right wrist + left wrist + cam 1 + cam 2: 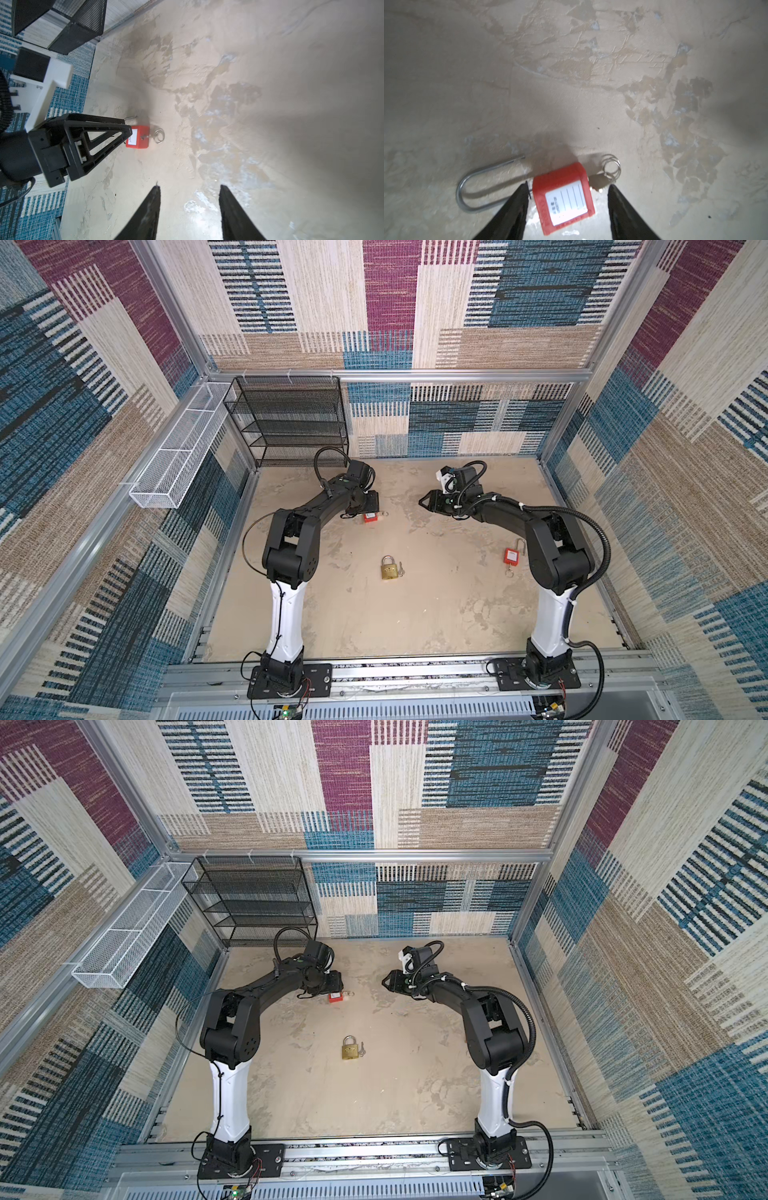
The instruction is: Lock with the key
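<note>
Mottled beige surface: red plastic padlock lies flat, steel shackle open, silver key inserted. Left end effector straddles it, jaws apart; right end effector parted, empty. Skewed closing may spin it.

Robot lab test cell, aluminium frame, carpet-patterned walls, two arms on a base rail, mesh shelf

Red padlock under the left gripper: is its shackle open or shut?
Open. The shackle has its free tip lying clear of the red padlock body, not seated in it.
</note>
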`<state>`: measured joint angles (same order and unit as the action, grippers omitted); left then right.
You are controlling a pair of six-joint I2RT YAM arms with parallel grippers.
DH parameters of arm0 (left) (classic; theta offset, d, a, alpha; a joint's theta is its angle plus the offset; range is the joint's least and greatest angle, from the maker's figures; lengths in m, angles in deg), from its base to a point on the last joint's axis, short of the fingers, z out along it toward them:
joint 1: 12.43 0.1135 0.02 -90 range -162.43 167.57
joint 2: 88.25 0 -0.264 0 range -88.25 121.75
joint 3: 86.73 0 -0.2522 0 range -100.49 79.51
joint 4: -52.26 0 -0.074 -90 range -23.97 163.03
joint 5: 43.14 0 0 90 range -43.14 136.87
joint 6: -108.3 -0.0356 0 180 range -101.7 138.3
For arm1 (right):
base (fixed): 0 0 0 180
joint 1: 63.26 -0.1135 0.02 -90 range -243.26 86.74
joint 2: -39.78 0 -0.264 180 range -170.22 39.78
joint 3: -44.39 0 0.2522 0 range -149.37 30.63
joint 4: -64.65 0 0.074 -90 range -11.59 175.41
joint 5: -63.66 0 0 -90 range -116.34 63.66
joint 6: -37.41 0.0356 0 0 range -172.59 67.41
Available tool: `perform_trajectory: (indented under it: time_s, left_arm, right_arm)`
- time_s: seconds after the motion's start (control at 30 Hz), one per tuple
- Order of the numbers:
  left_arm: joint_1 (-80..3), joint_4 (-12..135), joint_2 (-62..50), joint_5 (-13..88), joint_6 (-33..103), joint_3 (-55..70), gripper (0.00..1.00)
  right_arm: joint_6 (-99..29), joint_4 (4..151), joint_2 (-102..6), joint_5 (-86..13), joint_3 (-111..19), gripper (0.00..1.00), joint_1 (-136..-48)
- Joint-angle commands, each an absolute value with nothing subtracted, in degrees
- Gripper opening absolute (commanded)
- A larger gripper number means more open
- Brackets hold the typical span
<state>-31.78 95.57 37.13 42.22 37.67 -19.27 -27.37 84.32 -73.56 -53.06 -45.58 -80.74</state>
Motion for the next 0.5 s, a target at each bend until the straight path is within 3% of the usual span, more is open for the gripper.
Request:
perform_trajectory:
  time_s: [0.0,0.13,0.47]
  left_arm:
    - [-31.68,100.32,39.78,43.68,34.76,-23.14,0.62]
    - [-31.76,100.85,40.29,45.39,34.09,-23.78,0.62]
    - [-34.07,103.63,43.05,38.23,32.97,-27.89,0.63]
  right_arm:
    - [-28.68,82.03,-72.91,-55.78,-44.58,0.48,-79.56]
    - [-28.46,80.50,-71.29,-55.92,-42.50,0.48,-78.18]
    - [-28.33,79.12,-68.68,-55.89,-39.89,0.48,-77.22]
